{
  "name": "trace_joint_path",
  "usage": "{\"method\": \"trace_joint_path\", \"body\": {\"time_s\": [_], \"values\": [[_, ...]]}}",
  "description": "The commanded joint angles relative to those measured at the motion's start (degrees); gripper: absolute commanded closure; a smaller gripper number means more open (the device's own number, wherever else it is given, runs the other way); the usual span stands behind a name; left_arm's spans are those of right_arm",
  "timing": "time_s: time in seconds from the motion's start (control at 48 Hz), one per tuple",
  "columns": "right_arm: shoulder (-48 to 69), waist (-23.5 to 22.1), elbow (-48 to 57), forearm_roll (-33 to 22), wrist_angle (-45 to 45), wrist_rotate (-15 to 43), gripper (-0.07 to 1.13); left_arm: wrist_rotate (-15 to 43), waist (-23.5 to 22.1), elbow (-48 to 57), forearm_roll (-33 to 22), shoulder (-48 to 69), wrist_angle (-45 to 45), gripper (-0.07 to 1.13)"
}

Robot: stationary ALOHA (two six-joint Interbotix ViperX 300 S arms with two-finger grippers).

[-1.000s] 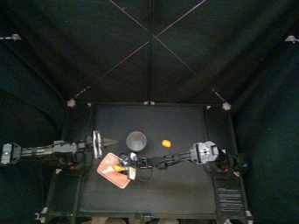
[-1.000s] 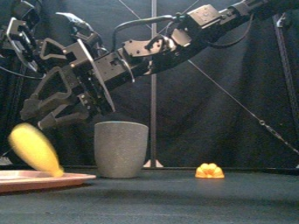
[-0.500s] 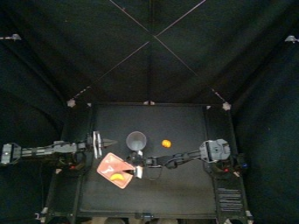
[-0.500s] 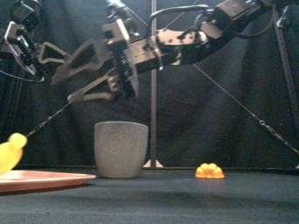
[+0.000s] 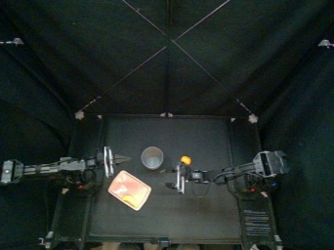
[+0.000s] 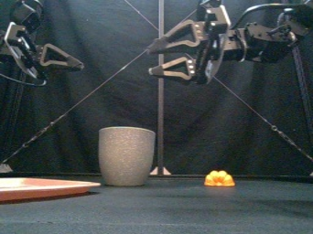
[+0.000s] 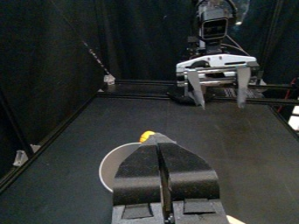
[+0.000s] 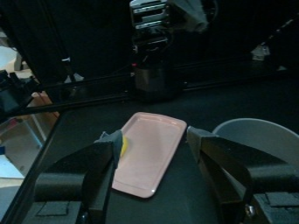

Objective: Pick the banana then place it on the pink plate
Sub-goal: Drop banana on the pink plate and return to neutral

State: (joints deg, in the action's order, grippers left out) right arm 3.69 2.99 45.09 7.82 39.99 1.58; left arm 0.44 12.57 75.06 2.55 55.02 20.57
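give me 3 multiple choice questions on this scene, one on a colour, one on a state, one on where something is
1. What colour is the small toy beside the cup?
A orange B green C blue
2. How is the right gripper?
A shut B open C hidden
3. Where is the banana?
A in the cup B on the plate C in the right gripper

1 A: the toy shows orange in the front view.
2 B: its jaws stand apart, nothing between them.
3 B: the banana lies on the plate's front part.

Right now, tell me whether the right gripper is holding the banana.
No: in the front view the right gripper hangs open in the air above the table with nothing between its jaws.
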Motion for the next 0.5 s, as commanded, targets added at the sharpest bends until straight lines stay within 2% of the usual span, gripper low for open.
{"method": "trace_joint_path", "body": {"time_s": [0.021, 0.354, 0.5], "values": [[5.6, -1.8, 3.1, -0.2, 0.6, -0.1, 0.12, 0.1, -0.7, -1.8, 0.2, -0.1, 0.7, 1.07], [11.0, -5.3, 8.7, -0.8, 0.6, -0.2, 0.12, 0.1, -2.0, -1.1, 0.4, -0.1, 0.7, 1.07], [11.2, -5.4, 9.2, -1.7, 0.6, -0.1, 0.12, 0.1, -1.8, -1.1, 0.4, -0.1, 0.7, 1.07]]}}
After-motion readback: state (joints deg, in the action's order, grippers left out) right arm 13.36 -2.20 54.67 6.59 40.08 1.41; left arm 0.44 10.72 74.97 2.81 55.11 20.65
